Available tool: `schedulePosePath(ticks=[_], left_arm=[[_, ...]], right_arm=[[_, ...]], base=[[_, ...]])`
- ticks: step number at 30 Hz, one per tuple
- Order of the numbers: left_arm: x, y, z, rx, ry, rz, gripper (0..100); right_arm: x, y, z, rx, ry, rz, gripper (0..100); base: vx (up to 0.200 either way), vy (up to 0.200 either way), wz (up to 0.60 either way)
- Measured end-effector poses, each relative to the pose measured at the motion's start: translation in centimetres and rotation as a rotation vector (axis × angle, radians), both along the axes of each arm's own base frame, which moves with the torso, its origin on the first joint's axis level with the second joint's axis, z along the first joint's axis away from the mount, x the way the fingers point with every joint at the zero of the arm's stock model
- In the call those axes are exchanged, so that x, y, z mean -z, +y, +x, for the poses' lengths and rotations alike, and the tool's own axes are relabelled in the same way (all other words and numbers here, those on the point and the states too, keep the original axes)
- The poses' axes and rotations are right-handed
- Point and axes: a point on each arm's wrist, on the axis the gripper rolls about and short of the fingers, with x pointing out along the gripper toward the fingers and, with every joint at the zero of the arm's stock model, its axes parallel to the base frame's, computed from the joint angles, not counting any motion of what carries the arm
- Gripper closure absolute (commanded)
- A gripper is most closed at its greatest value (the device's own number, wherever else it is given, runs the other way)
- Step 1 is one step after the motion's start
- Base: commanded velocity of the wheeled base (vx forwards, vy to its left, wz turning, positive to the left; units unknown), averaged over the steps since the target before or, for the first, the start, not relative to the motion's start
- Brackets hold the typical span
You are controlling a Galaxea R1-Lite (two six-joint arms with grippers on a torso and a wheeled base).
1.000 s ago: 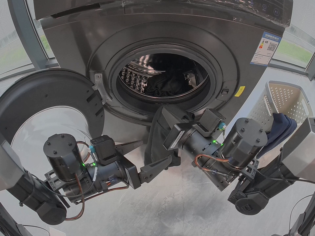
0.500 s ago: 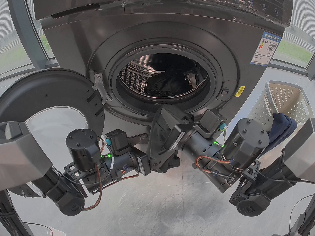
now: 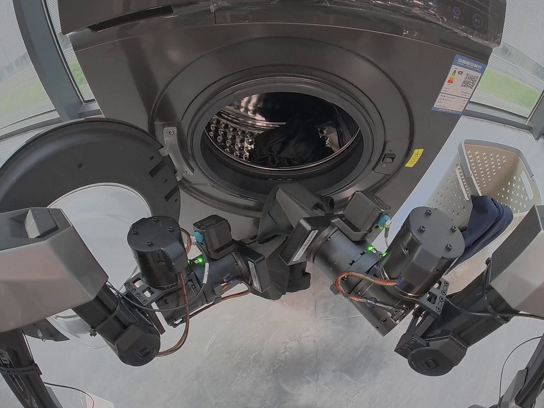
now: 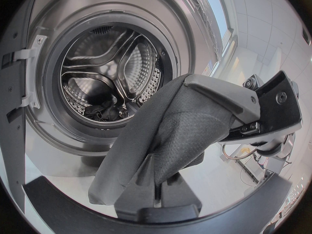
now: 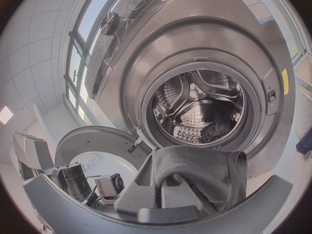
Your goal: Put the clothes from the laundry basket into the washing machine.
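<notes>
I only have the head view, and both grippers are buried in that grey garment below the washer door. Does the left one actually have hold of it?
Observer: Yes. In the left wrist view the left gripper is shut on a lower fold of the grey garment.
Operator: And the right one?
Observer: The right gripper is shut on it too, with cloth draped over it.
Operator: Is any of it inside the drum yet?
Observer: No. In the right wrist view the garment sits below the door ring; only dark clothes lie in the drum.
</notes>
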Motion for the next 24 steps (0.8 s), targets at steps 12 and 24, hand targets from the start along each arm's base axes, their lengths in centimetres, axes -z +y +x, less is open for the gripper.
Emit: schedulePosePath(ticks=[12, 24], left_arm=[[-1.9, 1.8, -2.8, 0.026, -0.026, -0.014, 100], [-5.0, 4.4, -5.2, 0.127, -0.148, -0.096, 100]], right_arm=[[0.1, -0.1, 0.2, 0.0, 0.005, 0.01, 0], [2.1, -4.0, 1.7, 0.102, 0.061, -0.043, 0]], base=[[0.0, 0.0, 0.0], [0.0, 0.0, 0.0]])
